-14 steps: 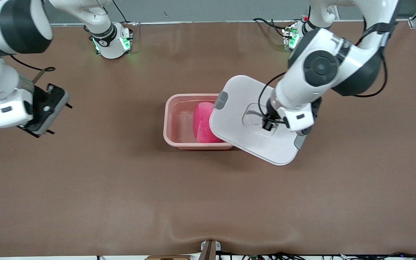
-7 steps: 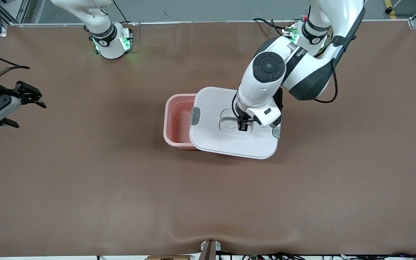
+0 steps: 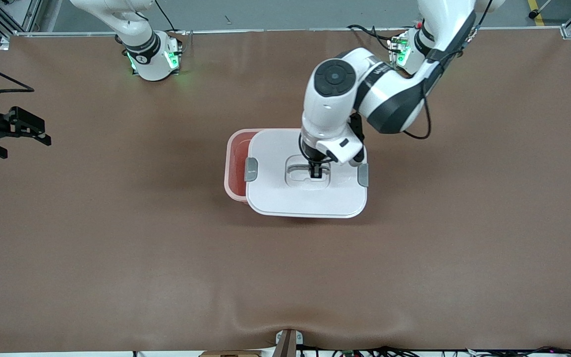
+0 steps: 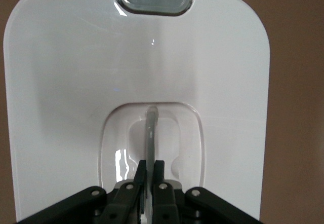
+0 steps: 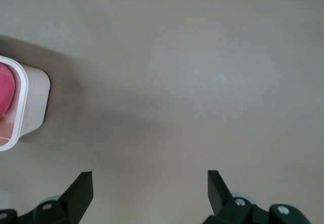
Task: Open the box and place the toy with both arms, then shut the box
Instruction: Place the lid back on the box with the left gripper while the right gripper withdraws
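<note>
The pale pink box (image 3: 232, 171) stands mid-table. Over most of it hangs its white lid (image 3: 275, 193), level and shifted toward the left arm's end, so a strip of the box at the right arm's end stays uncovered. My left gripper (image 3: 316, 171) is shut on the lid's clear centre handle (image 4: 151, 125). The lid (image 4: 76, 82) fills the left wrist view under the gripper (image 4: 150, 164). The bright pink toy (image 5: 4, 89) lies inside the box (image 5: 34, 102); the front view hides it. My right gripper (image 3: 23, 141) waits open at the right arm's end, its fingers (image 5: 83, 183) wide apart.
Grey clips (image 3: 251, 169) (image 3: 363, 174) sit on the lid's two short ends. The brown table mat (image 3: 285, 277) stretches all round the box. The arm bases (image 3: 151, 57) (image 3: 409, 49) stand along the table edge farthest from the front camera.
The left arm has carried the lid toward the right arm's end, squaring it over the box and covering the toy. The right gripper has drawn back toward the table's end.
</note>
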`<state>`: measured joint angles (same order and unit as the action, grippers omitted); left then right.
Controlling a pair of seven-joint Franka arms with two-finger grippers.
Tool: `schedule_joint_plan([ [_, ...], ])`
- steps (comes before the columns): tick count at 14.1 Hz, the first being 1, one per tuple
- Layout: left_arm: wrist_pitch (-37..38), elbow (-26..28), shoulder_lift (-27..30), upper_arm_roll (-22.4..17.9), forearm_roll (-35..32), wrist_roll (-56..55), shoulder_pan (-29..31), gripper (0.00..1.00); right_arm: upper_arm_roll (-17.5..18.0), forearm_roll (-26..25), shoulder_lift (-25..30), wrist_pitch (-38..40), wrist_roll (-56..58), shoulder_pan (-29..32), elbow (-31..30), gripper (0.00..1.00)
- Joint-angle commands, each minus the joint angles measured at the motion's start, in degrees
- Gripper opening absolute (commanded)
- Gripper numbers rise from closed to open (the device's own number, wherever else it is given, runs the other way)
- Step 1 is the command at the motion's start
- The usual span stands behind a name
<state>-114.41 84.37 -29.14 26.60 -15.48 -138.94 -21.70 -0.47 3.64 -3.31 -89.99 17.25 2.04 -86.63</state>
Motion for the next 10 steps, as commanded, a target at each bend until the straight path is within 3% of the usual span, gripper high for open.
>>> schedule_joint_plan([
  [1,-0.9,-0.69,-1.7,-0.41,-4.55,-6.14,-3.17,0.0,0.56,0.4,1.2,-0.72,-1.52,2.0,-1.35,1.0],
  [8,-2.66,-1.05,-4.51,-0.76,-6.22,-10.73,-6.51,0.0,0.38,-0.74,7.69,1.39,-12.76,4.2,-8.54,1.0],
  [10,-2.84,-0.96,-4.52,-0.76,-8.25,-13.62,-7.83,0.0,0.47,-3.88,7.71,1.39,-12.85,4.21,-8.3,1.0],
])
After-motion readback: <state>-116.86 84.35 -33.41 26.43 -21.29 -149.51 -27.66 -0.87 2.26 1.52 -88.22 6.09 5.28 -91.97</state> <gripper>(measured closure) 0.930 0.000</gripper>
